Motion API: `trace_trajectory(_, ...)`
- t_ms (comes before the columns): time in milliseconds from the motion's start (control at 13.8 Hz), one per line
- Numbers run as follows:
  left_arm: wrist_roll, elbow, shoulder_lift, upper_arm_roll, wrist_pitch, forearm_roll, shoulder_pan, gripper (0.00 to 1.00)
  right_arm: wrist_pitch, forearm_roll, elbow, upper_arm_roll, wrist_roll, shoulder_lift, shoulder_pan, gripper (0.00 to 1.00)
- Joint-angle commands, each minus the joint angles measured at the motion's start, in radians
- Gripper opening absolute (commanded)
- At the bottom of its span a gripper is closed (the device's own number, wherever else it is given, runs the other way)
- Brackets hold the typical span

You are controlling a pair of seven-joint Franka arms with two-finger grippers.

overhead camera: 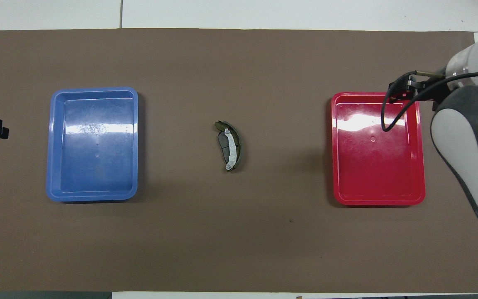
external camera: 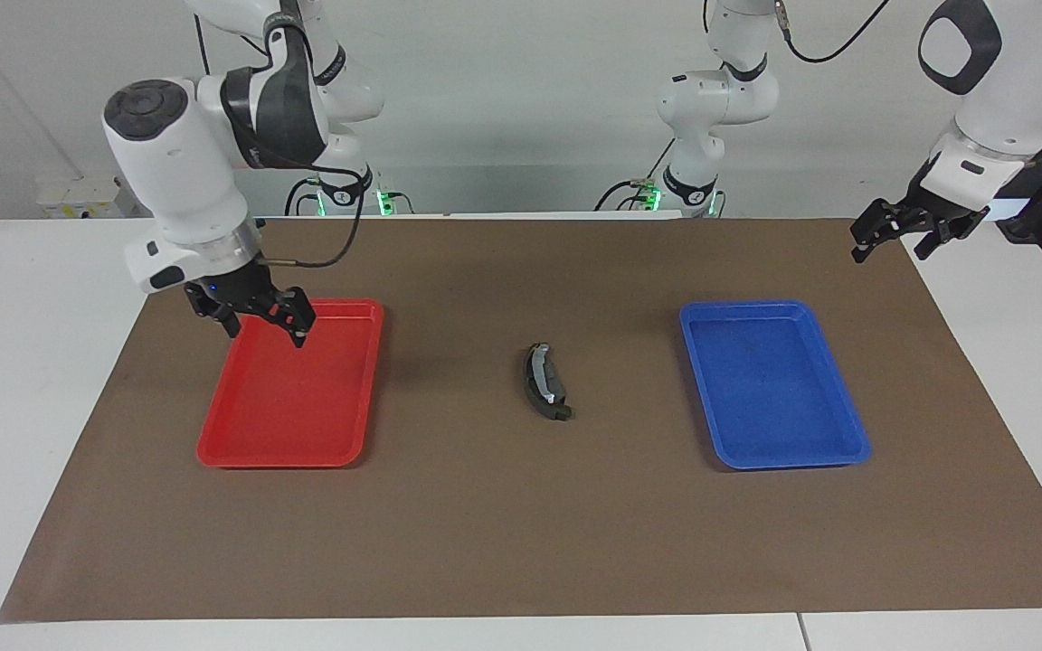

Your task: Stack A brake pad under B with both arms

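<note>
Facing view: my right hand (external camera: 260,318) hangs released over the red tray (external camera: 290,434), my left hand (external camera: 914,232) released too; B (external camera: 544,382) lies between them, apparently stacked.

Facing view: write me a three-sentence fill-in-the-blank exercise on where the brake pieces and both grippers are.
1. The brake pieces lie together on the brown mat, between the red tray and the ___ tray.
2. The right gripper hangs over a corner of the ___ tray.
3. The left gripper waits over the mat's edge at the left arm's end, fingers open, holding ___.

Missing words: blue; red; nothing.
</note>
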Motion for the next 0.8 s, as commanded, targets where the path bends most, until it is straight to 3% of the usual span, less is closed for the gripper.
trace_trajectory(0,0.010,-0.006,-0.007,-0.003,-0.006,-0.004,0.010,0.99,-0.071,-0.016,-0.024,0.016,-0.044,-0.085,-0.031,1.00)
trace_trajectory(218,0.010,-0.006,-0.007,-0.004,-0.006,-0.003,0.010,0.99,-0.178,0.002,-0.009,0.009,-0.090,-0.143,-0.071,1.00)
trace_trajectory(364,0.010,-0.006,-0.007,-0.004,-0.006,-0.003,0.010,0.99,-0.281,0.017,0.062,-0.025,-0.111,-0.130,-0.058,1.00)
trace_trajectory(727,0.010,-0.006,-0.007,-0.004,-0.006,-0.004,0.010,0.99,-0.275,0.014,0.071,-0.054,-0.111,-0.111,-0.022,1.00)
